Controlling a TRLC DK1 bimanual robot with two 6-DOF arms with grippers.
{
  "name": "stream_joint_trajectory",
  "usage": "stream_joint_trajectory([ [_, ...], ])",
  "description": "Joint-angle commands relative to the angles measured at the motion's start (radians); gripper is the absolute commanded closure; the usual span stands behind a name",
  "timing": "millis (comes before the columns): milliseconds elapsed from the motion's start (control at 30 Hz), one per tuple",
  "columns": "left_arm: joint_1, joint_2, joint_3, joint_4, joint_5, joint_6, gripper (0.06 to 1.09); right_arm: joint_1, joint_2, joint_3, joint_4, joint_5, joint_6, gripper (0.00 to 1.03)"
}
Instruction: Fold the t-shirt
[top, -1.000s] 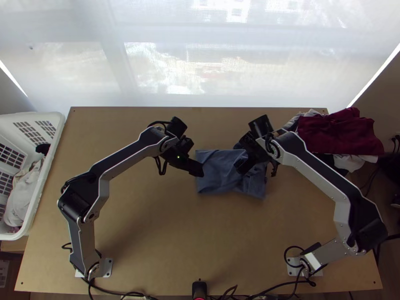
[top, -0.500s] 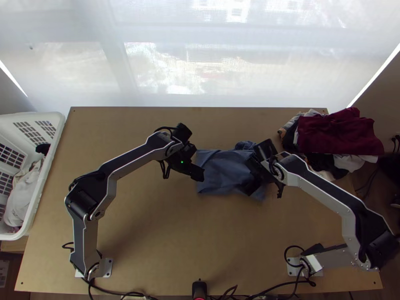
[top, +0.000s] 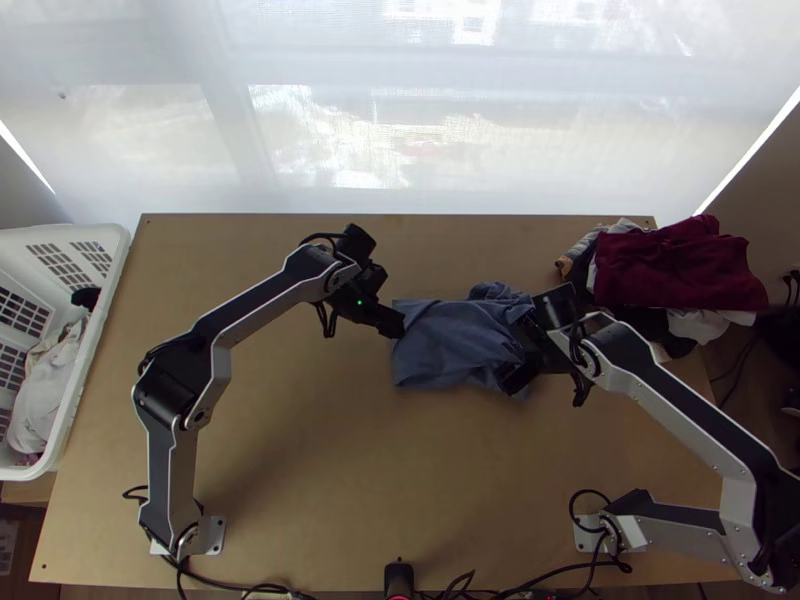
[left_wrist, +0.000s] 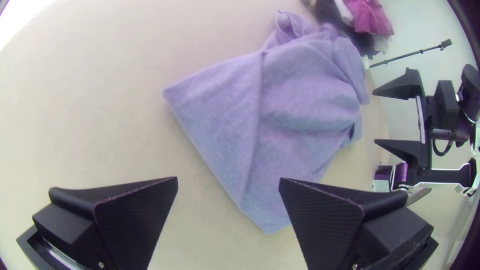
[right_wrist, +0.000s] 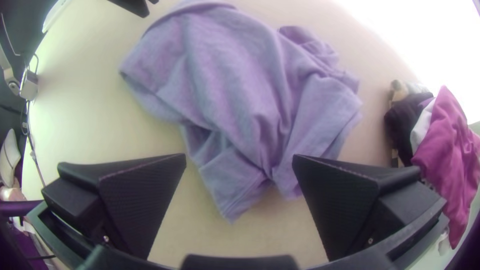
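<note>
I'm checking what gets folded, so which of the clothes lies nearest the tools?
The blue t-shirt, rumpled on the table; the dark red cloth tops the pile at the far right.

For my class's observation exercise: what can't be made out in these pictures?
Top view: part of the t-shirt, behind the right gripper.
Both wrist views: the t-shirt's lower layers, covered by its upper ones.
Top view: garments mostly hidden beneath the maroon cloth.
Top view: the basket's left part, cut off by the edge.
</note>
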Motion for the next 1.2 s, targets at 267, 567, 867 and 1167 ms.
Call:
stream_joint_trajectory([
  [267,0.021,0.198,0.25,0.013,-0.138,-0.005,0.1,0.084,0.159,0.206,-0.025,0.001,-0.01,0.04],
  [567,0.004,0.221,0.25,0.021,-0.267,0.047,0.1,0.099,0.165,0.16,-0.026,0.001,-0.005,0.04],
  [867,0.01,0.191,0.246,0.01,-0.411,0.11,0.1,0.089,0.147,0.115,-0.025,0.003,-0.005,0.04],
  [1167,-0.021,0.075,0.275,-0.036,-0.408,0.099,0.1,0.104,0.109,0.118,-0.008,0.032,-0.025,0.04],
])
